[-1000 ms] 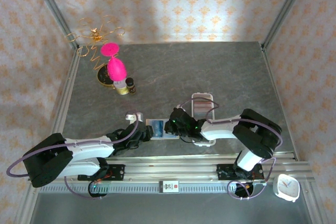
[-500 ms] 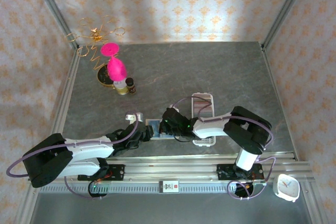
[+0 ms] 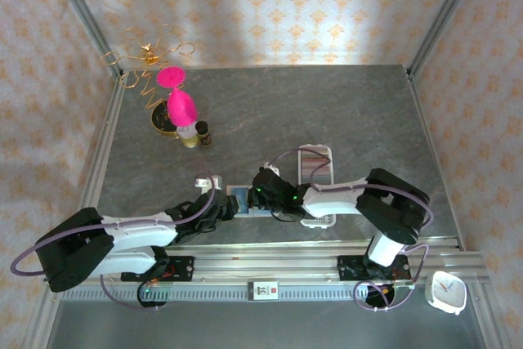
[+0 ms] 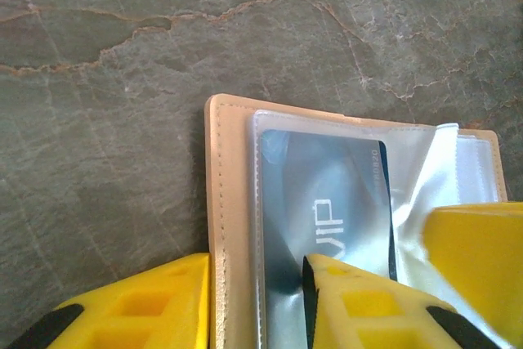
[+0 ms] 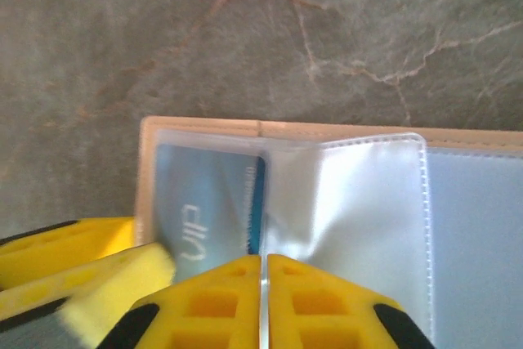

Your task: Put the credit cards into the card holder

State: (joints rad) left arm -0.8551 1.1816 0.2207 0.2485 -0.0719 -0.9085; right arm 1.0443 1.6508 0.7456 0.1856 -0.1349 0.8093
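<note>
Card holder [image 4: 219, 226]: tan, stitched, lying open on the grey table [image 3: 343, 112] near its front edge, clear sleeves showing. A blue card [image 4: 327, 202] marked "VIP" is being kept inside one sleeve [image 5: 343, 202]. The holder's left edge is being straddled by the left end effector [image 4: 253, 304], narrowly set. The sleeve's edge is being clamped by the right end effector [image 5: 263, 300], its fingers nearly together. Open table is lying beyond the holder.

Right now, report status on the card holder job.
Left fingers straddle card holder's edge. Right fingers shut on a clear sleeve. Blue card already sleeved. Nothing in the way.
</note>
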